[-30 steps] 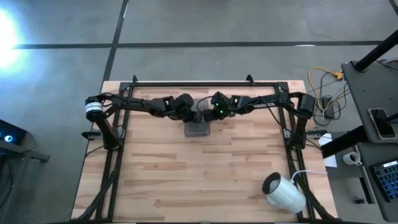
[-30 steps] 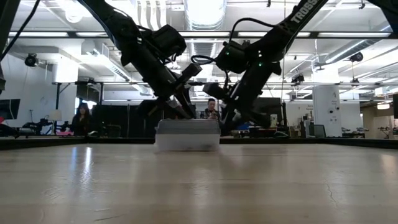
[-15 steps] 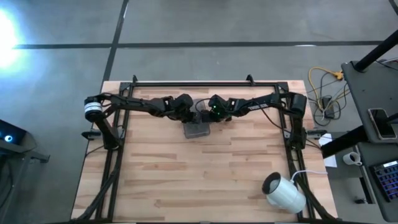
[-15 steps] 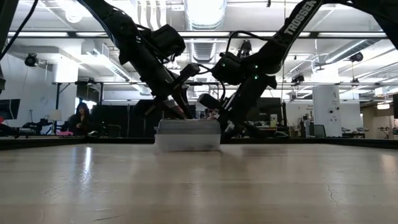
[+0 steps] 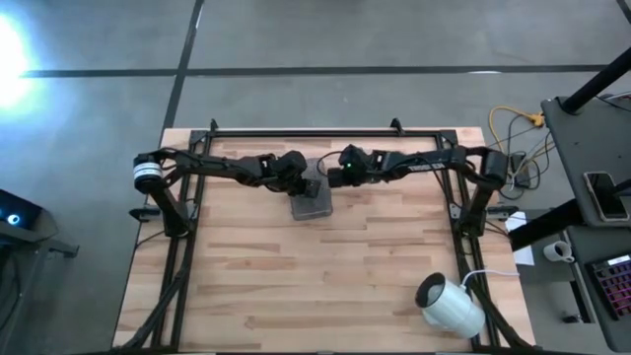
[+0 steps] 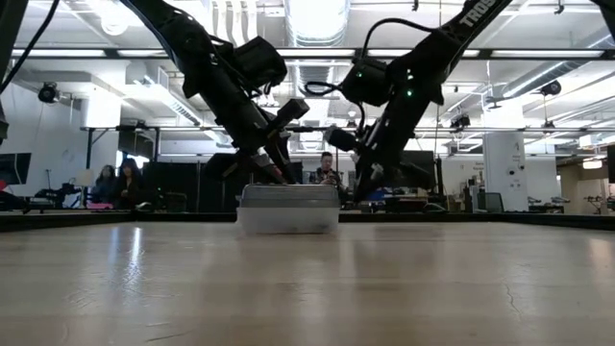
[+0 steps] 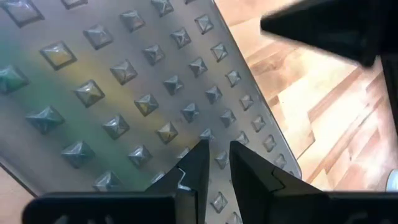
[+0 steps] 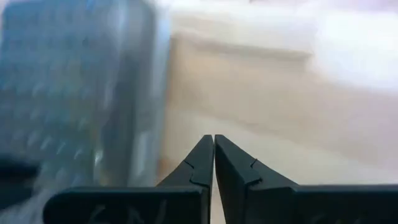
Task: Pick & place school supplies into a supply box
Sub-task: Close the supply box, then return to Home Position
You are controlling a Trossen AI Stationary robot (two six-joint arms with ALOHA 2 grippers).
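On the desk [image 5: 296, 286], no loose pens, pencils or scissors can be seen in any view, so the picking is judged to be finished and only the closing of the box to be in hand. The left gripper [image 5: 299, 176] is placed at the box's left side, near the middle of the desk's far edge; in the left wrist view its fingers [image 7: 198, 163] are seen slightly parted just over the studded grey lid [image 7: 124, 93], and whether anything is pinched between them cannot be told. The box [image 5: 313, 197] is found lidded, standing flat on the desk in the low view, with green and yellow contents dimly seen through the lid. The right gripper [image 5: 335, 177] is held just beside the box's right side, its fingers [image 8: 204, 158] pressed together with nothing between them. The lid is judged seated or very nearly so; the release and the withdrawal of both arms appear to be left. Near the desk's front right corner a white roll [image 5: 450, 304] is left lying, well apart from the box.
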